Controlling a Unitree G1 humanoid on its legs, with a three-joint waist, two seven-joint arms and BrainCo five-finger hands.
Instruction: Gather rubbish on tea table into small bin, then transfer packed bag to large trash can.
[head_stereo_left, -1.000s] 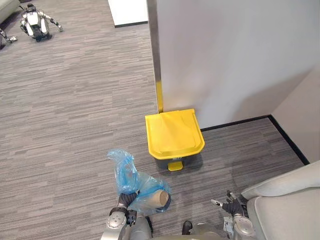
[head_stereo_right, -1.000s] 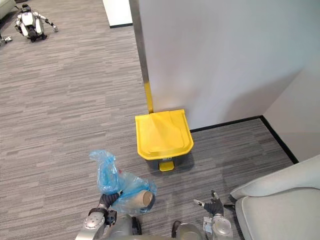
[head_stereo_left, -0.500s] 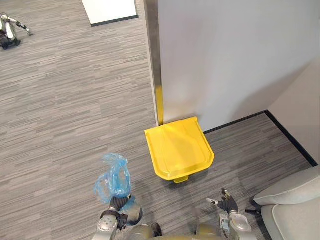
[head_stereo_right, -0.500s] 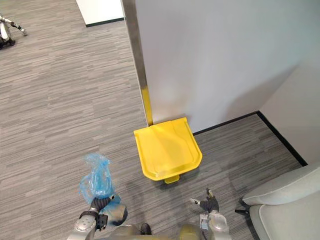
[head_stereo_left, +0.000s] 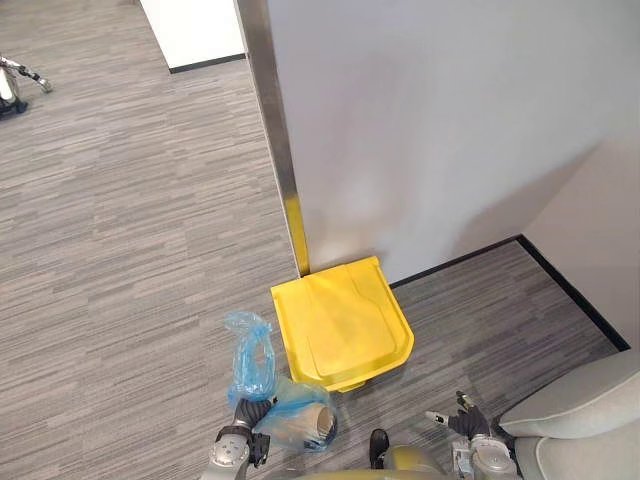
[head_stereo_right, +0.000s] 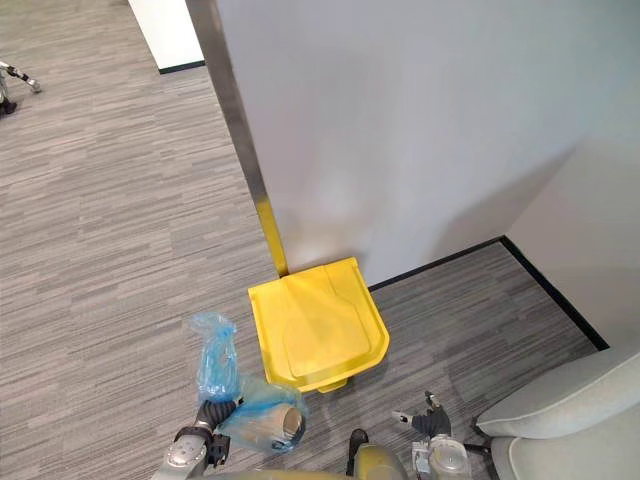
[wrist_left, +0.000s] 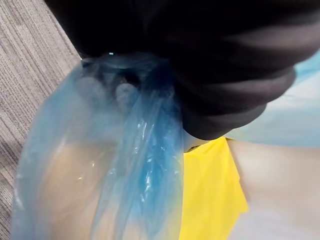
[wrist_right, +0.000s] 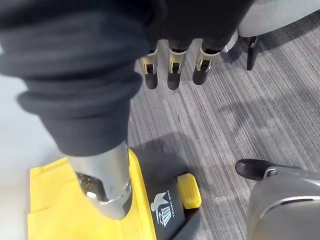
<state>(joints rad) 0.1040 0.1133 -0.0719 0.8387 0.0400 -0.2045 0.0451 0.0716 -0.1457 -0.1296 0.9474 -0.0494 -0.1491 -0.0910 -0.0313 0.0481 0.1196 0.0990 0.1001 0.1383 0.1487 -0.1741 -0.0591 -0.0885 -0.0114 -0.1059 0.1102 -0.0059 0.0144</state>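
One blue bag (head_stereo_left: 255, 365) bunched within fingers of left hand (head_stereo_left: 250, 413).

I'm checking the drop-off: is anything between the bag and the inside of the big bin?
Yes: the yellow lid lies shut over the bin. The blue bag, gripped by the left hand, is just left of it. Nothing else stands between them; the pedal shows at the bin's front.
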